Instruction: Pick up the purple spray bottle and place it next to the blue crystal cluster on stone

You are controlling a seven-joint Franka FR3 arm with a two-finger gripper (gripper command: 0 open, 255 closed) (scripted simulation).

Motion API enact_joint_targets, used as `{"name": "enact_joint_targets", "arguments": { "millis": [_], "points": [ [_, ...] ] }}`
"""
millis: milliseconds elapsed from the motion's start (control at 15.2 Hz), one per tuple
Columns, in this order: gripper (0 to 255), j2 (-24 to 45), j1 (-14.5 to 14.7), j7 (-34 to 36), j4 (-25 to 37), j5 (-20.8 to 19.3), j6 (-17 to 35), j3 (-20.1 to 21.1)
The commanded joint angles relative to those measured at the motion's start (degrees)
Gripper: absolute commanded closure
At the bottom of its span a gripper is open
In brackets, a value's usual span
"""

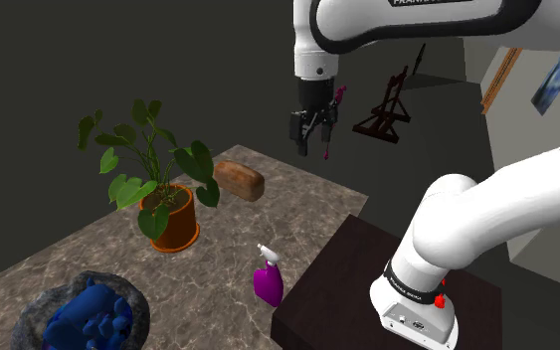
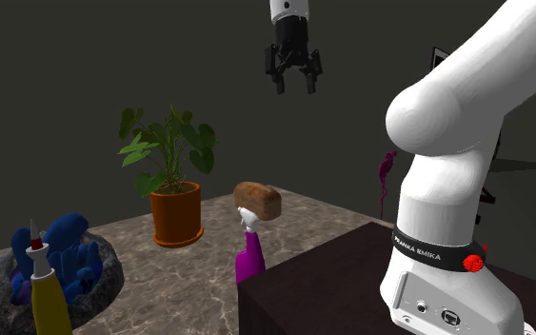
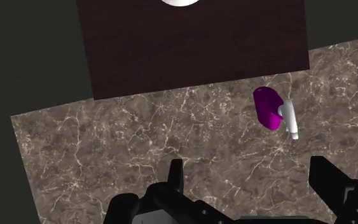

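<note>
Brown, pale-veined worktop (image 1: 297, 204) across the shoulder view's lower left. White arm (image 1: 471, 224) with dark joints, rising from the base and arching over toward the shoulder view's upper left. Dark brown box stand (image 1: 342, 273) under the base, butted against the worktop's edge. Leafy green plant (image 1: 153, 159) in an orange pot (image 1: 175, 221), upright near the worktop's middle. Blue crystal cluster (image 1: 91, 316) nested in a grey stone, at the shoulder view's lower left corner. Brown bread loaf (image 1: 239, 180) behind the plant, toward the worktop's far edge. Purple spray bottle (image 1: 268, 282) with white trigger head, upright on the worktop, just beside the stand, well apart from the crystal cluster. Yellow bottle (image 2: 49, 303) with red cap, in front of the stone in the second exterior view. Black gripper (image 1: 312, 141) high above the worktop, pointing down, fingers spread apart, nothing between them; in the wrist view, spray bottle far below and off to one side of the fingers.
</note>
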Motion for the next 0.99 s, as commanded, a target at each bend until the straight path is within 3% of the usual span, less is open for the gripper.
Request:
{"name": "enact_joint_targets", "arguments": {
  "millis": [0,924],
  "points": [
    [0,3.1,0.3,0.0,-1.2,0.4,2.9,0.5],
    [0,29.6,3.0,1.4,-2.9,2.7,20.3,5.2]
  ]
}}
